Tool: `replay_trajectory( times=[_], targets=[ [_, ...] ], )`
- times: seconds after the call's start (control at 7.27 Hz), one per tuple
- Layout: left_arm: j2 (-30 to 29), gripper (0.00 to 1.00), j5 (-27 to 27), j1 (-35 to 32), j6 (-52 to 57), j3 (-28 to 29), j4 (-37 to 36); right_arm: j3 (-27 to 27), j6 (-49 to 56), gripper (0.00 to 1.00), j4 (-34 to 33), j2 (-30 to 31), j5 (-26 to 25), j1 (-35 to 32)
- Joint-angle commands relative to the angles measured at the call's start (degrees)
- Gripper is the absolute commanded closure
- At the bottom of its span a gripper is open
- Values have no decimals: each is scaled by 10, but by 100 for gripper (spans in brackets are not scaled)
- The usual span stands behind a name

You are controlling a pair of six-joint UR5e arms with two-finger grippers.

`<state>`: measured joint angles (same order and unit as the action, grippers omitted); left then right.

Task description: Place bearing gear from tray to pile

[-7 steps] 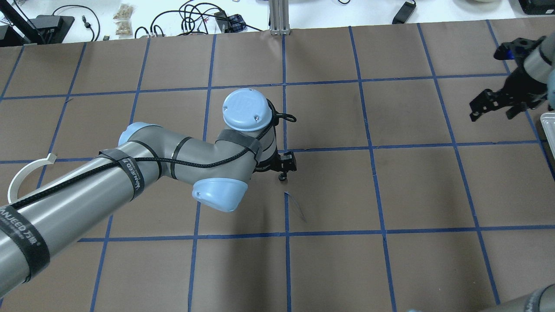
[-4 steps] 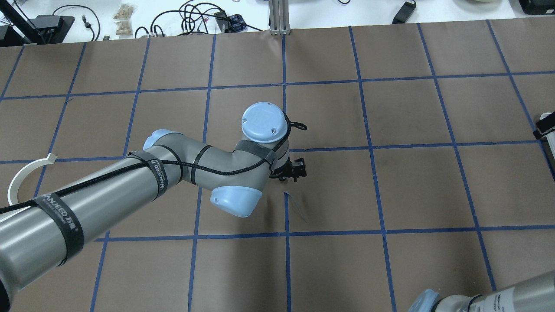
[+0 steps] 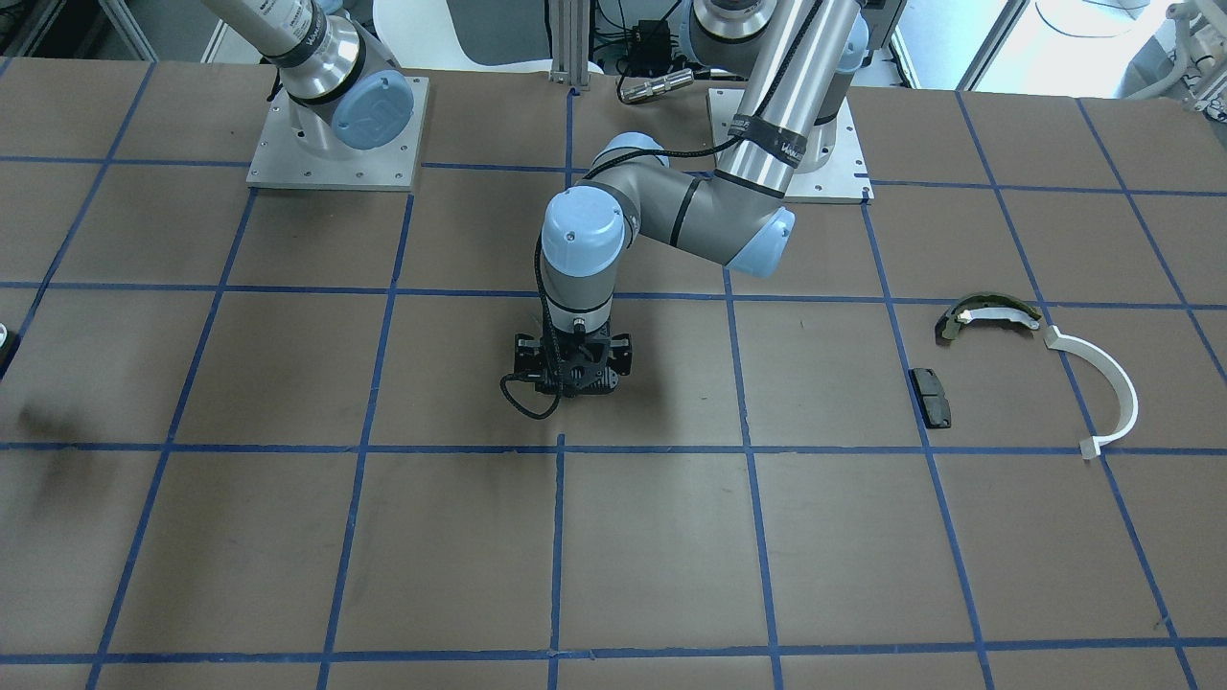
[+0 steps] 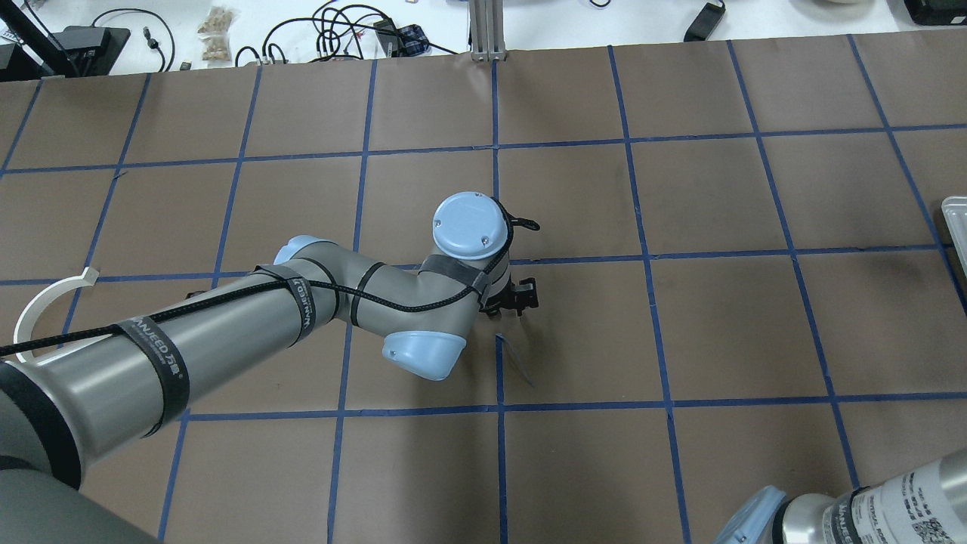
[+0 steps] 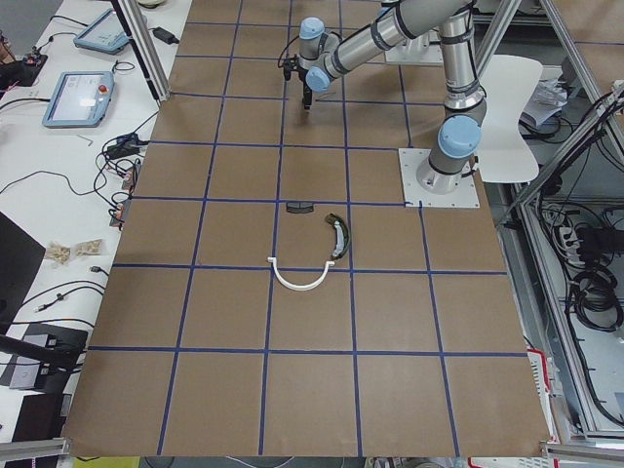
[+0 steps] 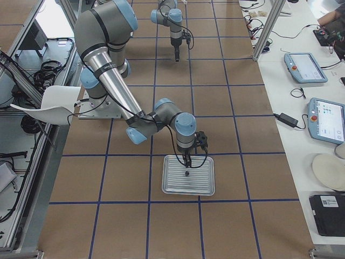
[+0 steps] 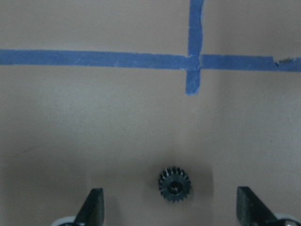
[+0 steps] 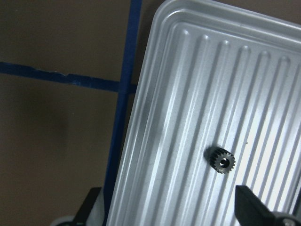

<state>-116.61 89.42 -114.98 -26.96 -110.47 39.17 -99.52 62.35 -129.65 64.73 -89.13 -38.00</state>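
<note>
In the left wrist view a small black toothed gear lies on the brown table, between the fingertips of my left gripper, which is open. That gripper stands at mid-table, pointing down. A second black gear lies in the ribbed silver tray, just ahead of my open right gripper. The right gripper hovers over the tray. The pile lies apart at the table's left end: an olive curved shoe, a white half-ring and a black pad.
Blue tape lines grid the brown table; a cross of tape lies just ahead of the left gripper. The tray's corner shows at the overhead view's right edge. Cables and tablets sit on the white bench beyond the table.
My left arm has shifted a little to the right and nearer. The right gripper has left the overhead view at the upper right; its arm now shows at the bottom right.
</note>
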Motion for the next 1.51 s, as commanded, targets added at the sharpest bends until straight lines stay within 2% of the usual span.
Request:
replay_trajectory(
  times=[0.0,0.14,0.28,0.41,0.55,0.69,0.83,1.1,1.24,1.38],
  targets=[
    [-1,59,0,-1,2,-1,-4,47,22,3,-4,-54,1,8],
    [-2,82,0,-1,2,-2,-3,76,23,4,-3,-80,4,8],
    [-3,100,0,0,2,-1,-4,89,23,4,-3,-93,6,8],
    [-4,100,2,0,2,1,-4,87,22,7,-2,-94,4,8],
    [5,100,6,3,6,2,-4,86,18,26,1,-94,4,8],
    [19,100,7,12,12,7,-2,85,15,39,1,-95,4,8],
    [30,100,3,47,15,21,24,84,13,42,3,-97,4,8],
    [61,100,11,136,96,36,135,82,20,45,3,-107,-3,8],
    [73,100,21,196,170,24,162,83,19,62,4,-106,-3,8],
    [82,100,34,257,229,18,166,83,19,91,5,-106,-3,8]
  ],
)
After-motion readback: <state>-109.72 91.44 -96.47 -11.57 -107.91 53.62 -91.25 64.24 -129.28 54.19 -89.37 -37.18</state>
